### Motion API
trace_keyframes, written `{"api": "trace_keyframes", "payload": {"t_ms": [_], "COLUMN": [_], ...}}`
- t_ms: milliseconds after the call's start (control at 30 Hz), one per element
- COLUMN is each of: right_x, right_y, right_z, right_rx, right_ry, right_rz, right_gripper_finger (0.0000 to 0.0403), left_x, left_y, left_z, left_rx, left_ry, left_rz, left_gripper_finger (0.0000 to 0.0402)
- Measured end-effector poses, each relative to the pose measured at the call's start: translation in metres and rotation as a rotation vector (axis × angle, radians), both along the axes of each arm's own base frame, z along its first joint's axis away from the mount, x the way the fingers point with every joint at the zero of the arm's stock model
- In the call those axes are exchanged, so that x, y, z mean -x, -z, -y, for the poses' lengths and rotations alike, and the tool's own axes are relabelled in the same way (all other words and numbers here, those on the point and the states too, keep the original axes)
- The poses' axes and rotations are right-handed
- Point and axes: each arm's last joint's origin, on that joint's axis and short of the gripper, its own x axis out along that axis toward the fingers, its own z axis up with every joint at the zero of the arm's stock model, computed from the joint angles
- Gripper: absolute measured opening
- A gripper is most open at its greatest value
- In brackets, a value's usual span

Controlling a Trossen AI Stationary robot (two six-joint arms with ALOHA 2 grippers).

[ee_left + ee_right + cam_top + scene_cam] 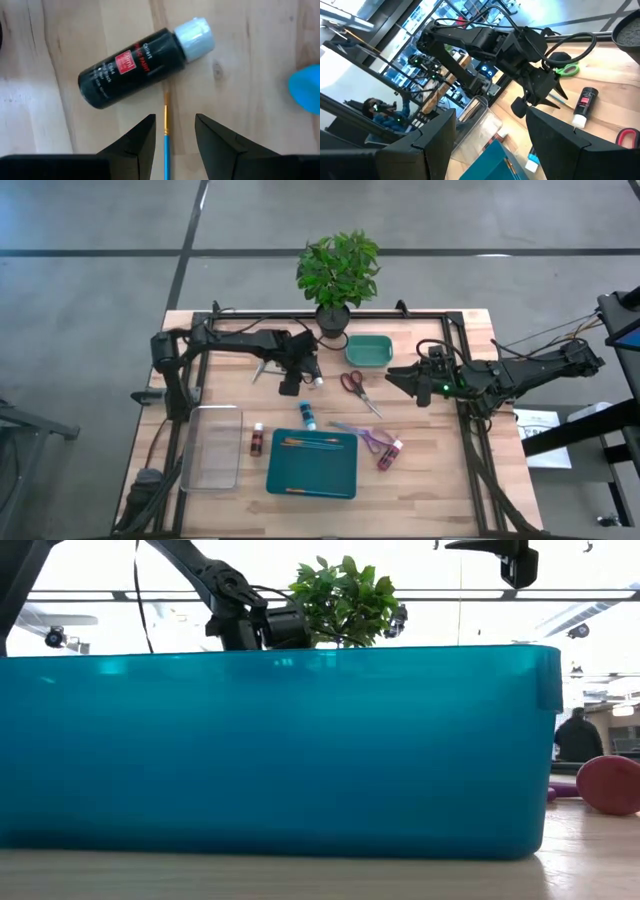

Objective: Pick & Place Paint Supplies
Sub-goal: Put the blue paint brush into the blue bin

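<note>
A black paint bottle (132,67) with a white cap (196,36) lies on its side on the wooden table (430,480). My left gripper (175,119) points down just near of it, open. A thin brush (166,137) with a blue handle lies on the table between its fingers, and neither finger touches it. In the high view my left gripper (289,385) is at the table's far middle. A blue bottle (306,416), a dark red bottle (258,440) and a pinkish bottle (390,452) lie apart on the table. My right gripper (392,373) hovers open above the right half, holding nothing.
A teal tray (340,475) holding orange-handled brushes (310,443) stands near the front, a clear container (212,445) to its left. Red scissors (355,388), purple scissors (368,437), a green bowl (368,350) and a potted plant (338,275) occupy the middle and far side.
</note>
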Motion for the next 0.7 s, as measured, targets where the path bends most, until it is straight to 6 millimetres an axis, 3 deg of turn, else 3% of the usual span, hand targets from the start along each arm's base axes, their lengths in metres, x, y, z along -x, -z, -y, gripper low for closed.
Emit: {"api": "trace_keyframes", "payload": {"t_ms": [367, 700], "right_x": [0.000, 0.000], "right_y": [0.000, 0.002], "right_z": [0.000, 0.000], "right_rx": [0.003, -0.009], "right_ry": [0.000, 0.002], "right_rz": [-0.004, -0.014], "right_gripper_finger": [0.0238, 0.0238], "left_x": [-0.003, -0.008], "left_y": [0.008, 0.023], "left_z": [-0.001, -0.003], "left_rx": [0.009, 0.014], "left_ry": [0.037, 0.029], "left_rz": [0.007, -0.009], "left_gripper_finger": [0.0138, 0.0091]}}
